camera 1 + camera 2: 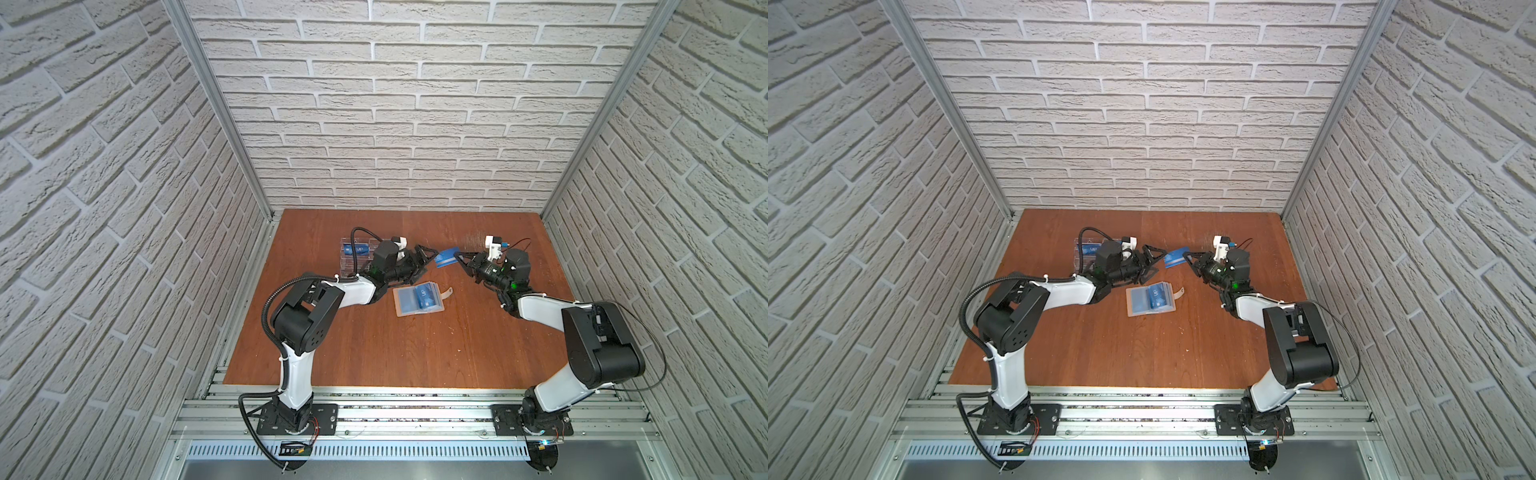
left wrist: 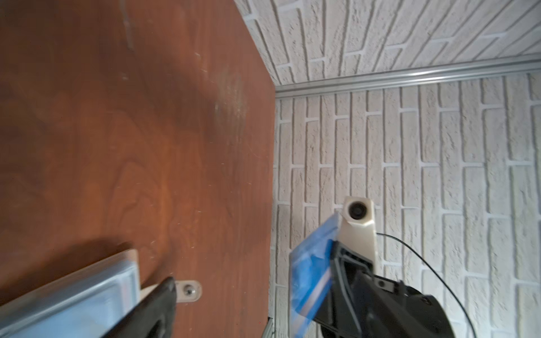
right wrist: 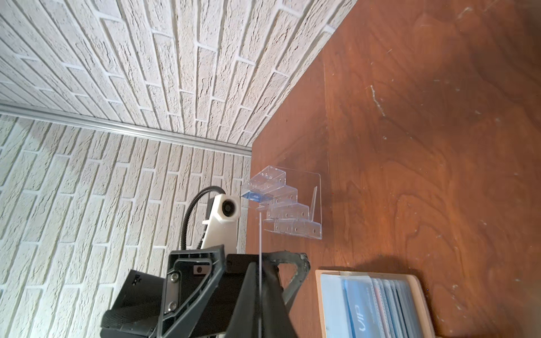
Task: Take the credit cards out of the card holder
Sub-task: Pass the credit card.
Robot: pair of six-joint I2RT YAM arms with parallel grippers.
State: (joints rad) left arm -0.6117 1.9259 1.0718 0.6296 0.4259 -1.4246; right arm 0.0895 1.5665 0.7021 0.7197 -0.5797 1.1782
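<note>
The right gripper [image 1: 458, 260] pinched one card [image 1: 445, 257] aloft, the left gripper [image 1: 428, 257] gaped empty; another card [image 1: 355, 250] stood in the rack [image 1: 347, 268], and more filled the holder [image 1: 400, 305].

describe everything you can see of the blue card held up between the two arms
The credit card is a thin, flat blue plastic rectangle with a pale stripe and faint white marks. It is off the table, clear of the card holder, pinched at one end by the shut right gripper. The open left gripper faces its free end.

"VIP" stands on the sleeved credit card [image 3: 358, 307] and on the racked credit card [image 1: 355, 250].
</note>
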